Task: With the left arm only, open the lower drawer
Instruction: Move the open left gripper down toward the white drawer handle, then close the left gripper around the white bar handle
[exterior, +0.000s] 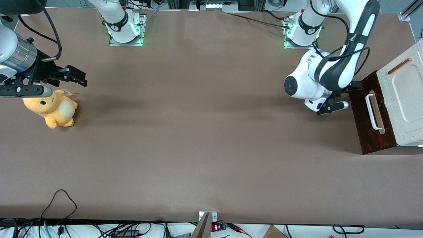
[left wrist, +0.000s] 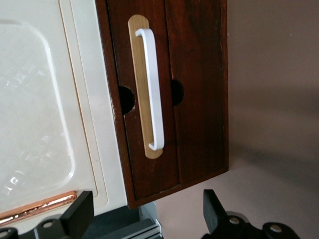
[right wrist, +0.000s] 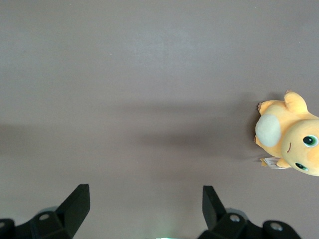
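A: Front view first. Where does the arm (exterior: 325,71) stand?

B: Well above the table (exterior: 205,132), at the working arm's end, right in front of the cabinet (exterior: 401,99). The gripper (exterior: 355,86) sits at the end of the drawer (exterior: 371,125) farther from the camera, mostly hidden by the wrist, so from here I can't read the fingers.

A: And the drawer itself?

B: Dark brown front, under the cream top, facing the middle of the table. The handle (exterior: 373,112) runs along a pale strip. It looks shut or nearly so, though this angle is a poor judge of that.

A: Wrist view, then.

B: The fingers (left wrist: 79,214) are spread wide, with nothing between them. The handle (left wrist: 153,89) lies ahead, well apart from them, and two round cut-outs flank it. The copper bar (left wrist: 40,208) on the cream top shows by one finger (not the thing to pull).

A: Why hold there?

B: I'd judge it is lining up: jaws released and wide so they can pass either side of the bar before closing.

A: Right wrist view?

B: Only bare brown table and a plush (right wrist: 289,134), lying toward the parked arm's end.

A: The surroundings?

B: A matte brown cover, arm bases lit green at the edge farthest from the camera, cables (exterior: 59,211) along the near edge.
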{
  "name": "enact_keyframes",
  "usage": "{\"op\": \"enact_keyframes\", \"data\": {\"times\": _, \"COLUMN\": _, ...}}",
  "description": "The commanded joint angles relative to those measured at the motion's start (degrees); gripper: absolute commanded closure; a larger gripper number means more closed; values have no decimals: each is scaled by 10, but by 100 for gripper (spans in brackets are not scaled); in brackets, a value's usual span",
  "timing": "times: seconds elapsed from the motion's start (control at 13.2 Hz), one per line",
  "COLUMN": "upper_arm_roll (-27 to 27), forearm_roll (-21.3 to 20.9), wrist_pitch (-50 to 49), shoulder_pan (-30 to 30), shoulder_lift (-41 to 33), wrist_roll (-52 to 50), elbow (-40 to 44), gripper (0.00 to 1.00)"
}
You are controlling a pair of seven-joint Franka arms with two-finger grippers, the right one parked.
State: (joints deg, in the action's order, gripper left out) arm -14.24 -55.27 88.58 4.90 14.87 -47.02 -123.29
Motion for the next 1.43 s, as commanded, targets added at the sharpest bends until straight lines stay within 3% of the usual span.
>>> {"op": "enact_keyframes", "data": {"times": 0.0, "upper_arm_roll": 6, "forearm_roll": -30, "wrist_pitch": 12, "shoulder_pan": -2, "shoulder_lift": 7, "wrist_roll": -6, "elbow": -11, "gripper": 3}}
{"op": "enact_keyframes", "data": {"times": 0.38, "upper_arm_roll": 25, "forearm_roll": -101, "wrist_pitch": 36, "shoulder_pan": -21, "shoulder_lift": 34, "wrist_roll": -6, "elbow": -31, "gripper": 6}}
{"op": "enact_keyframes", "data": {"times": 0.91, "upper_arm_roll": 77, "forearm_roll": -266, "wrist_pitch": 40, "shoulder_pan": -22, "shoulder_lift": 96, "wrist_roll": -56, "elbow": -58, "gripper": 4}}
{"op": "enact_keyframes", "data": {"times": 0.98, "upper_arm_roll": 82, "forearm_roll": -270, "wrist_pitch": 40, "shoulder_pan": -22, "shoulder_lift": 97, "wrist_roll": -56, "elbow": -56, "gripper": 6}}
{"op": "enact_keyframes", "data": {"times": 1.21, "upper_arm_roll": 84, "forearm_roll": -273, "wrist_pitch": 40, "shoulder_pan": -23, "shoulder_lift": 99, "wrist_roll": -56, "elbow": -56, "gripper": 28}}
{"op": "enact_keyframes", "data": {"times": 1.36, "upper_arm_roll": 90, "forearm_roll": -274, "wrist_pitch": 40, "shoulder_pan": -22, "shoulder_lift": 106, "wrist_roll": -56, "elbow": -50, "gripper": 34}}
